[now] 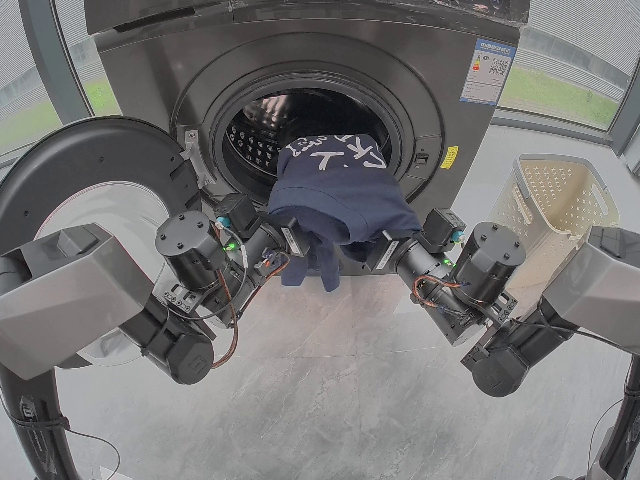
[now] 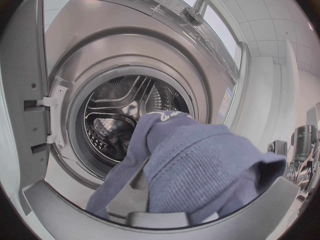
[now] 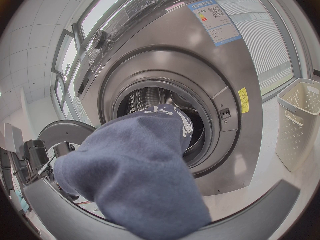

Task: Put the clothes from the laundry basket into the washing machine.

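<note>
A navy garment with white print [image 1: 340, 188] hangs between my two grippers, right in front of the washing machine's open drum [image 1: 267, 135]. Its top end lies over the lower rim of the opening and reaches into the drum. My left gripper [image 1: 303, 238] is shut on the garment's left side; one finger [image 2: 131, 192] pokes out from under the cloth [image 2: 200, 164]. My right gripper [image 1: 370, 248] is shut on the right side, buried in bunched cloth [image 3: 143, 164]. A loose end dangles below the two grippers.
The round door [image 1: 87, 161] stands swung open to the left, close behind my left arm. A cream laundry basket [image 1: 560, 208] stands on the floor to the right of the machine [image 1: 167, 68], its inner walls bare. Grey tiled floor lies in front.
</note>
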You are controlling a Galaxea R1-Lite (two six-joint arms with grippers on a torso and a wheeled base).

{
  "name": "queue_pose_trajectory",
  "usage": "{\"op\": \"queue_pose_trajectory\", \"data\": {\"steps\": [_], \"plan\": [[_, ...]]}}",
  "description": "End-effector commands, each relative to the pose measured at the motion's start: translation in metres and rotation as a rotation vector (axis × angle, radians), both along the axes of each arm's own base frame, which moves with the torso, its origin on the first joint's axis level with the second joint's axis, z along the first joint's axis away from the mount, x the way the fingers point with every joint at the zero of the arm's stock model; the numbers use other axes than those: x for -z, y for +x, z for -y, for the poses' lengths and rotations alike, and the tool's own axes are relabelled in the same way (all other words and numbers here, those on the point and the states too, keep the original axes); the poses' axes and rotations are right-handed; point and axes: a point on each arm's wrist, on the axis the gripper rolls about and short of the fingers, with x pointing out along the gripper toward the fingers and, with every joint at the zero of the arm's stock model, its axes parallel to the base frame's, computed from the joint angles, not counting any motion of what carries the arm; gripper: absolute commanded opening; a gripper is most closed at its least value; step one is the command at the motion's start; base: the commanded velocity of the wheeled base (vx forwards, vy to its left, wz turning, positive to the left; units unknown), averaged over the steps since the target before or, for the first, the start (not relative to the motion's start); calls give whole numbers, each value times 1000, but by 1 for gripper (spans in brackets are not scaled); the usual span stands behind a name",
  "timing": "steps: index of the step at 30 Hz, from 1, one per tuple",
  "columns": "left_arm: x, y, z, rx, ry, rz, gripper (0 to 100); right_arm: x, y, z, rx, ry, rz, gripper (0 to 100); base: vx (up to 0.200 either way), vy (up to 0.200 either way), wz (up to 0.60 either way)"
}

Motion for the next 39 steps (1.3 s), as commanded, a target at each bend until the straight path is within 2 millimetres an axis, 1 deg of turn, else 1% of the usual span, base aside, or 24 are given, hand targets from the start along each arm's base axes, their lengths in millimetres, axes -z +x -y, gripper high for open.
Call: {"op": "queue_pose_trajectory", "data": {"steps": [1,4,6,7,8,9,10,11,12,13,15,16,17,18,19,20,21,24,27,28,34,36,39], "plan": [[-14,-12,-6,-3,-15,18,0,0,-6,-1,-12,-4,-6,100,0,0,0],[-13,-21,-6,8,-4,4,0,-9,-12,1,-28,8,7,100,0,0,0],[-12,-25,-6,-4,-3,-8,0,-4,-22,6,-46,-29,-22,100,0,0,0],[-12,-25,-6,-4,-3,-8,0,-4,-22,6,-46,-29,-22,100,0,0,0],[-12,-23,-10,-81,-24,-21,0,4,-40,11,-89,-80,-55,100,0,0,0],[-11,-24,-12,-104,-27,-31,0,9,-52,13,-119,-113,-74,100,0,0,0],[-8,-27,-14,-116,-23,-46,0,14,-71,16,-165,-153,-96,100,0,0,0],[-7,-27,-14,-116,-21,-49,0,15,-72,17,-170,-157,-99,100,0,0,0],[-2,-34,-19,-110,1,-75,0,25,-92,22,-219,-209,-141,100,0,0,0],[0,-38,-23,-106,8,-89,0,32,-102,25,-247,-241,-168,100,0,0,0],[3,-44,-28,-105,1,-117,0,45,-115,32,-282,-303,-213,100,0,0,0],[4,-44,-28,-105,-2,-124,0,47,-117,33,-285,-312,-220,100,0,0,0],[6,-49,-33,-108,-22,-152,0,55,-121,38,-283,-346,-254,100,0,0,0],[11,-54,-36,-108,-13,-176,0,56,-118,41,-264,-341,-261,100,0,0,0],[11,-54,-37,-108,-10,-178,0,56,-117,41,-261,-341,-263,100,0,0,0],[17,-63,-42,-107,23,-203,0,57,-103,50,-202,-329,-270,100,0,0,0],[20,-66,-42,-108,48,-211,0,56,-96,55,-170,-320,-269,100,0,0,0],[29,-71,-43,-127,165,-206,0,54,-83,67,-107,-299,-269,100,0,0,0],[39,-83,-48,-111,233,-236,0,55,-82,71,-93,-298,-279,100,0,0,0],[41,-85,-45,-99,242,-237,0,55,-80,73,-85,-296,-283,100,0,0,0],[40,-88,-44,-79,247,-237,0,57,-66,82,-22,-278,-293,100,0,0,0],[42,-89,-45,-83,248,-246,0,57,-60,89,45,-273,-294,100,0,0,0],[43,-90,-46,-83,254,-249,0,55,-56,92,103,-266,-292,100,0,0,0]]}}
